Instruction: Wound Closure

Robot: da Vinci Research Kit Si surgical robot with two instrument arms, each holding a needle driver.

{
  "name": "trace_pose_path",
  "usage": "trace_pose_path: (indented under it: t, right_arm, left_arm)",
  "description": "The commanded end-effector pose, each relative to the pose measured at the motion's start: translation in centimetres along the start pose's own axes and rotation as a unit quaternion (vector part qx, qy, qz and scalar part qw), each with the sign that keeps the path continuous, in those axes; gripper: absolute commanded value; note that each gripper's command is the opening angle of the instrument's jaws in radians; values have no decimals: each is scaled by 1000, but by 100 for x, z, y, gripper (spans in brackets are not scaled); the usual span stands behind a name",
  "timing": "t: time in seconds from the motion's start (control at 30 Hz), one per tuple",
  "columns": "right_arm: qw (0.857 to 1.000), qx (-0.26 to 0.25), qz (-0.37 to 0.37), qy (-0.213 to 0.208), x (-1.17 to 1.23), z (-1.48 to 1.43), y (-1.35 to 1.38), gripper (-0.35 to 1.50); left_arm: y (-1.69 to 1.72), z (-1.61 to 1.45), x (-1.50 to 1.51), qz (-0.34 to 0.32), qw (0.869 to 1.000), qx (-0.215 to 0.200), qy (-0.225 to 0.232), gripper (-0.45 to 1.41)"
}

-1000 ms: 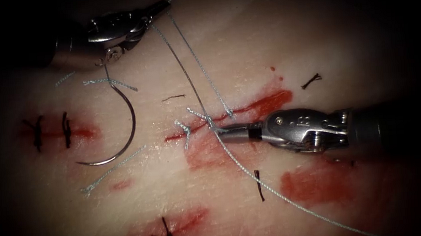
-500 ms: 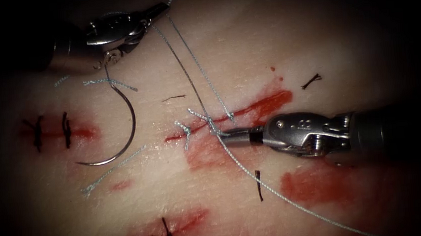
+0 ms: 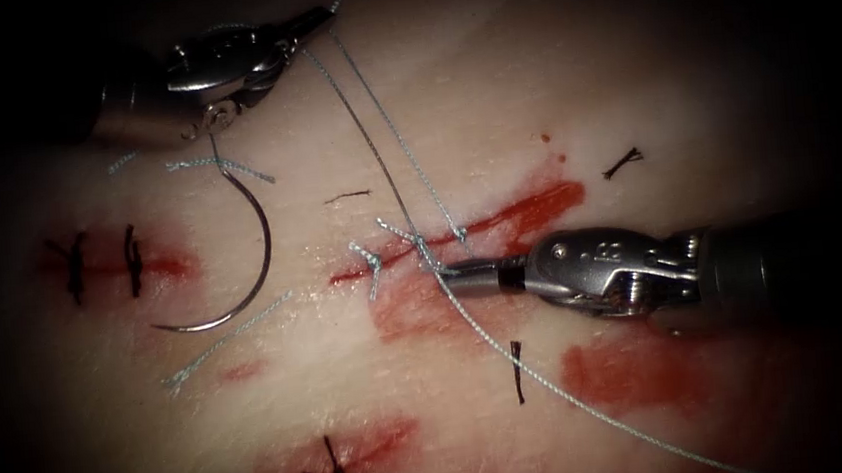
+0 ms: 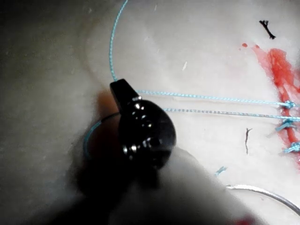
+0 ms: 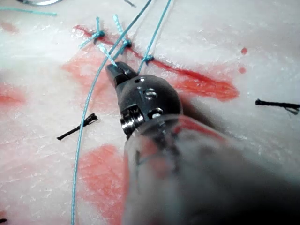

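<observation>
both tools pinch the thread, needle lies free on the tissue

the left tool (image 3: 309, 25) sits at the upper left of the endoscope view with its jaws pressed together on the thread (image 3: 386, 169); from that tip two strands run down and to the right across the tissue (image 3: 550, 86) to the cut (image 3: 500, 222). in the left wrist view the same tool (image 4: 123, 90) shows as a dark closed tip with the thread (image 4: 211, 98) leaving it in two nearly parallel lines toward the knots at the cut (image 4: 287, 84).

the right tool (image 3: 454, 276) comes in from the right and its jaws are closed on the thread right at the cut, just beside a tied stitch (image 3: 371, 260); a further length of thread trails from there down toward the lower right. the right wrist view shows this tool's tip (image 5: 115, 71) closed and touching the thread (image 5: 89, 112) just beside the cut (image 5: 187, 77).

the needle (image 3: 260, 249) lies flat on the tissue to the left of the cut, held by neither tool and not in the tissue, with cut ends of thread (image 3: 220, 166) across its upper end. red fluid (image 3: 632, 370) stains the tissue around and below the cut
</observation>
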Motion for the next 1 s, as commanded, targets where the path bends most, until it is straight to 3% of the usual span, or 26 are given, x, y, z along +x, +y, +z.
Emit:
trace_pose_path:
  t: [0.03,0.2,0.27,0.3,0.33,0.4,0.47,0.5,0.6,0.73,0.8,0.9,1.0]
  right_arm:
    - [1000,1,0,1,0,8,-1,-35]
    - [999,-30,12,19,12,7,8,-35]
    - [998,-47,21,48,23,1,15,-35]
    - [995,-66,28,69,28,-4,16,29]
    - [993,-78,34,84,32,-8,17,73]
    - [991,-90,43,93,38,-13,17,106]
    - [988,-106,46,100,47,-19,17,115]
    - [987,-117,44,103,56,-25,17,128]
    - [984,-137,21,111,81,-41,20,136]
    - [973,-161,52,159,116,-67,26,116]
    - [954,-224,85,181,137,-79,36,109]
    - [940,-264,104,190,137,-85,46,106]
    - [945,-264,86,175,125,-86,57,108]
  left_arm:
    - [2,6,-4,0,1000,1,0,-45]
    - [20,7,-4,-16,999,-34,6,-45]
    - [50,3,3,-35,997,-68,23,-45]
    - [76,-1,14,-40,995,-87,36,-45]
    - [87,-2,19,-43,993,-96,44,-45]
    - [110,-6,31,-47,990,-119,63,-45]
    - [127,-11,39,-49,987,-138,72,-45]
    - [141,-18,46,-51,983,-160,78,-45]
    - [151,-29,54,-56,980,-171,84,-45]
    - [142,-38,60,-55,979,-170,95,-45]
    - [136,-39,66,-59,977,-174,108,-45]
    - [136,-37,72,-63,975,-175,119,-45]
    - [138,-36,74,-65,975,-174,122,-45]
